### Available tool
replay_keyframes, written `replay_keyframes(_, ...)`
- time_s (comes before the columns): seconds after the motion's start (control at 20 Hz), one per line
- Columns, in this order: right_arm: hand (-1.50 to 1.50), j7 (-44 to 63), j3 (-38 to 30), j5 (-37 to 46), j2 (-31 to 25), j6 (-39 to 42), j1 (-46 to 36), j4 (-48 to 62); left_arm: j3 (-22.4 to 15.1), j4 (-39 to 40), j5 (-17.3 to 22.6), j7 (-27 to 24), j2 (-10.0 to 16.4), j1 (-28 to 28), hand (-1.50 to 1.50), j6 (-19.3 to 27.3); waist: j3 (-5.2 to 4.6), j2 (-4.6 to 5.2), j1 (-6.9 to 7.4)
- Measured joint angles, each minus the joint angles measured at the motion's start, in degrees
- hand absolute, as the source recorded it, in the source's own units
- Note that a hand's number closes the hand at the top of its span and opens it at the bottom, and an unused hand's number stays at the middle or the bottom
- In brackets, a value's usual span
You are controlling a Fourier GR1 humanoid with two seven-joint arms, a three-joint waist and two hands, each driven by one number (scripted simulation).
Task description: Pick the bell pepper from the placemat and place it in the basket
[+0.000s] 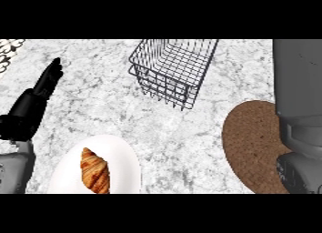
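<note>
Over the grey-veined marble worktop [190, 132], a grey right forearm [303, 91] is covering part of the round brown woven placemat [254, 141].
The bell pepper is not showing, probably lying under that arm. The right robot hand is lying out of view, so I cannot tell its hold. The black wire basket [173, 68] is standing well apart. The left robot hand [29, 109] is resting closed, empty. Working unseen, the arm may be nudging the pepper off the mat.

One view, taken from head height, faces steeply down on the counter [183, 132]. Range is close: frame runs from wire basket [173, 73] at top to plate [123, 154], cut by the lower edge.
</note>
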Motion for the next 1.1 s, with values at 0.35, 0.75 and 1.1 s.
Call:
replay_keyframes(0.35,1.50,1.82,0.64,-0.21,0.76,-1.50,-5.41,13.45,-0.01,1.03,-0.37,-1.14,-0.44,-0.09,0.00,0.09,0.01,0.20,0.27)
replay_keyframes(0.75,1.50,5.26,4.87,3.65,-0.75,1.73,-8.06,23.44,-0.55,-0.98,-0.63,-0.06,-1.13,0.70,0.00,0.23,0.02,0.09,0.23)
replay_keyframes(1.1,-1.50,3.45,9.07,6.71,-2.59,5.64,-9.07,28.38,0.13,-1.48,-0.34,-0.21,-0.66,1.43,0.00,-0.31,0.03,0.10,0.11)
